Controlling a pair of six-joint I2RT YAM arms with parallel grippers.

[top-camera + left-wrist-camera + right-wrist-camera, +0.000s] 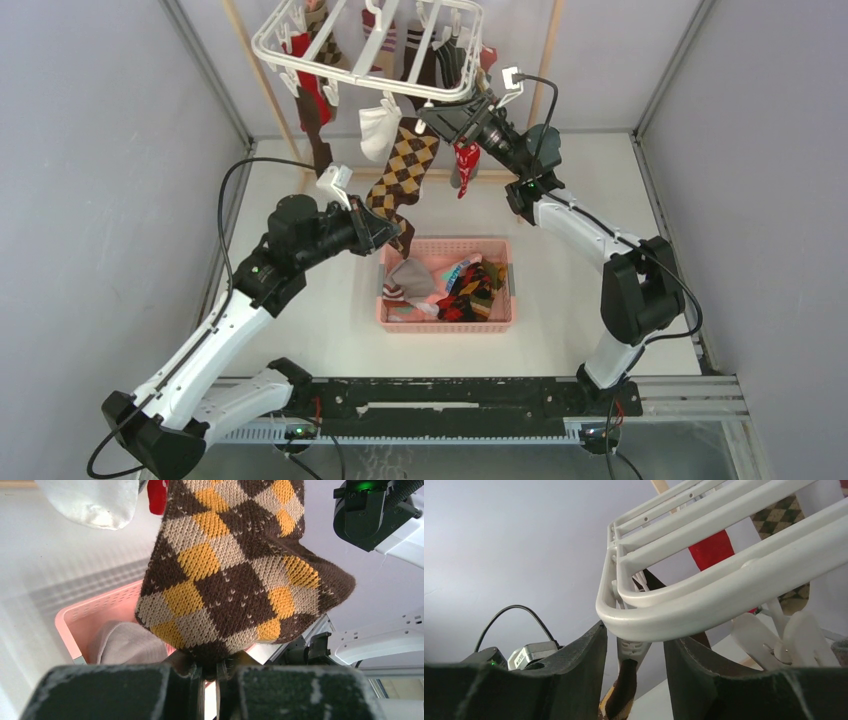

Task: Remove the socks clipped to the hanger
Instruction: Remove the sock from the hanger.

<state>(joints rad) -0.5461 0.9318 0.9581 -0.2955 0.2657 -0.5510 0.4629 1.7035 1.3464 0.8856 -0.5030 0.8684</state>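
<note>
Several socks [313, 95] of mixed colours hang clipped under the hanger [734, 587], which sits high at the far side of the workspace. Among them are a short white sock [378, 130], a small red patterned sock [466, 165] and a long brown argyle sock [405, 165] that reaches lowest. The left gripper [210, 672] is pinched tight on the bottom end of the argyle sock, the knit bunching just above its fingers, while the sock's top is up at the frame. The right gripper [634, 650] is raised to the hanger's near rim, its jaws partly apart on either side of a dangling white clip [631, 647]; whether the pads touch the clip I cannot tell. Below, on the table [300, 330], a pink basket [445, 243] holds a loose heap of socks, a grey one and a dark argyle one among them.
</note>
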